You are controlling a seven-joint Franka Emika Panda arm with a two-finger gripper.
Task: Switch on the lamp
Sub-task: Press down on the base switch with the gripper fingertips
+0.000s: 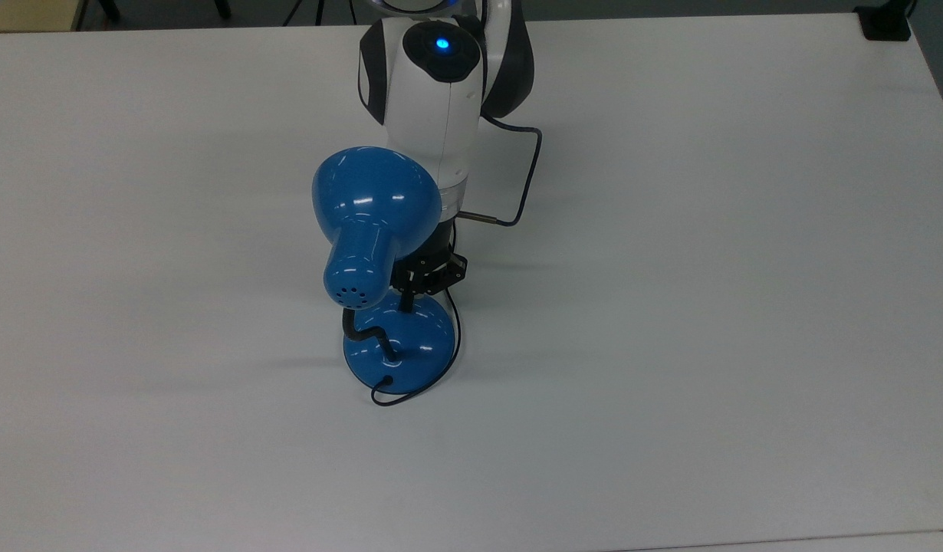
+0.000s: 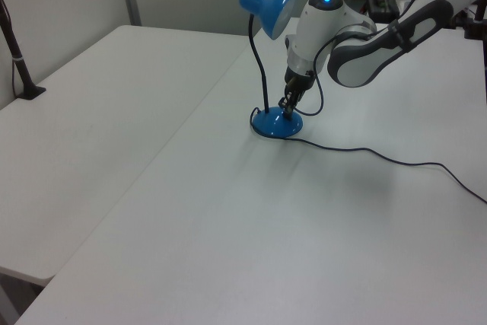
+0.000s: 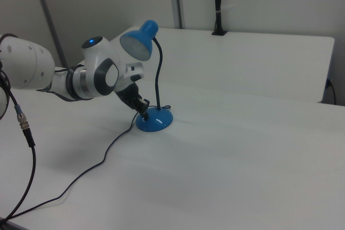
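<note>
The lamp stands in the middle of the white table (image 1: 671, 307). It has a glossy blue dome shade (image 1: 376, 199), a bent black gooseneck (image 2: 259, 66) and a round blue base (image 1: 410, 349). My gripper (image 1: 406, 304) points down, shut, with its black tips resting on the far part of the base, just behind the gooseneck foot. From the side, the gripper (image 2: 288, 114) meets the base (image 2: 270, 125) on the left view's right. The shade (image 3: 138, 41) shows a dull grey opening and casts no glow on the table. The switch is hidden under the tips.
The lamp's thin black cord (image 2: 380, 159) trails from the base across the table toward the left view's right. My arm's own cable (image 1: 529, 176) loops beside the wrist. A black clamped post (image 2: 19, 66) stands at the table's far edge.
</note>
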